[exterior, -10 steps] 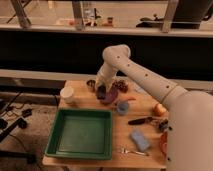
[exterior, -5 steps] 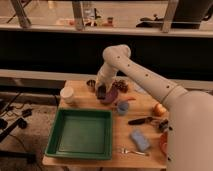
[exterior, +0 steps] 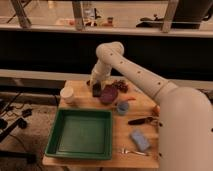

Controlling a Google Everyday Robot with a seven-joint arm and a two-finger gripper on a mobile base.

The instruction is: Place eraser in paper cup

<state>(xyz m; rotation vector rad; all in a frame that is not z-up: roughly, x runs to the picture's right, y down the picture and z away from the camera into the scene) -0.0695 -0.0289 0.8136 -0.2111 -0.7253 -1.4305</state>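
The eraser (exterior: 96,90), a small black block, hangs upright at the tip of my gripper (exterior: 96,85), which is shut on it well above the back of the wooden table (exterior: 100,162). The white paper cup (exterior: 67,95) stands upright at the table's left edge, a short way left of the gripper and apart from it. The white arm reaches in from the right and bends down over the table's back.
A purple plate (exterior: 108,94) lies right of the eraser, with dark grapes (exterior: 120,86) behind it. A small blue cup (exterior: 122,107), a black-handled tool (exterior: 141,120), a light blue sponge (exterior: 139,140) and a fork (exterior: 131,151) lie to the right. A green tray (exterior: 82,132) fills the front left.
My gripper has moved a little to the left with the eraser, from over the purple plate towards the paper cup. Nothing else has moved.
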